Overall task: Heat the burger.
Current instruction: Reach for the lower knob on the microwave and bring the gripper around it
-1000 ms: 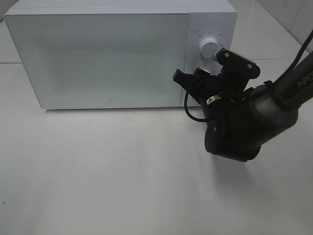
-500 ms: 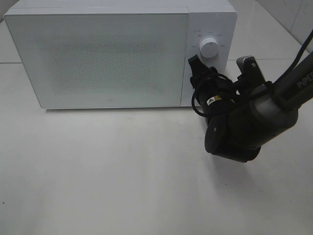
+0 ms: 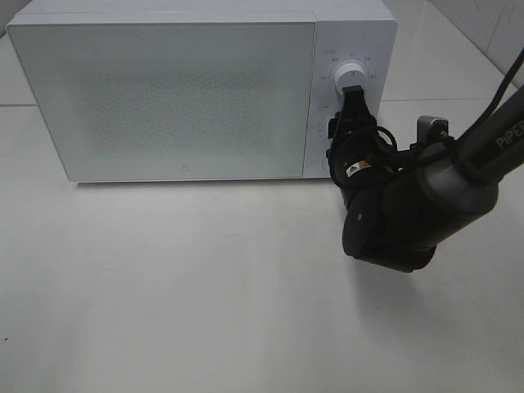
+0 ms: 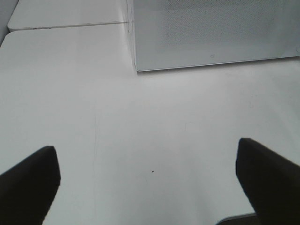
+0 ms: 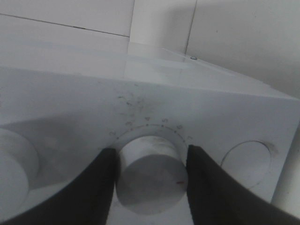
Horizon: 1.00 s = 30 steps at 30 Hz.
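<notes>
- The right end effector point(image 5: 151, 157) is squeezing a knob point(image 5: 150, 180) on the microwave point(image 3: 188, 90) — right between its fingers.
- The left end effector point(image 4: 145, 151) is hanging wide open over the desk point(image 4: 140, 112).

the microwave point(image 3: 360, 24) is white, its door point(image 3: 164, 98) covered in a fine grey dotted mesh. the dial knob point(image 5: 151, 180) is white, ringed by small dark numerals. the bench point(image 3: 205, 286) is glossy off-white. the right tool point(image 5: 151, 153) and left tool point(image 4: 145, 150) are black; the arm point(image 3: 467, 172) is dark grey with white lettering.
</notes>
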Each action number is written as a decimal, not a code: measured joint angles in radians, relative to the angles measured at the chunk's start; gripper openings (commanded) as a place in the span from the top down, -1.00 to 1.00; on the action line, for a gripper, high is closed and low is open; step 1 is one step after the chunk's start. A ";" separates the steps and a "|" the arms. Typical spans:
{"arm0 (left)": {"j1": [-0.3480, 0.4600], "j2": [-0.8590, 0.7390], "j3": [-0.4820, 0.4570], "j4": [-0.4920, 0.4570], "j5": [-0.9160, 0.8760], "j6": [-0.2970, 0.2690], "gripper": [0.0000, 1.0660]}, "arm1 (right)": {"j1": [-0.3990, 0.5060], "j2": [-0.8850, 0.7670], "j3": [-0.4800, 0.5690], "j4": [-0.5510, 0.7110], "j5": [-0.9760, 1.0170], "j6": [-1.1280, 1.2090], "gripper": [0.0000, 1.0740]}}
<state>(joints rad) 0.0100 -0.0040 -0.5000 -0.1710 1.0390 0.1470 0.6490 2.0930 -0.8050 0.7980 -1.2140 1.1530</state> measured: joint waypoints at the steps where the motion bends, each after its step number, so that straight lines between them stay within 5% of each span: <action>1: 0.000 0.000 0.000 0.000 0.000 0.000 -0.81 | 0.000 0.000 0.000 0.000 0.000 0.024 0.86; 9: 0.000 0.000 0.000 0.000 0.000 0.000 -0.81 | 0.001 0.000 0.000 0.009 0.003 0.234 0.85; 30: 0.000 0.000 0.000 0.000 0.000 0.000 -0.81 | 0.001 0.000 0.000 0.010 0.004 0.230 0.64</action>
<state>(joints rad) 0.0100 -0.0040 -0.5000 -0.1710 1.0390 0.1470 0.6500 2.0930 -0.8050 0.8080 -1.2100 1.3830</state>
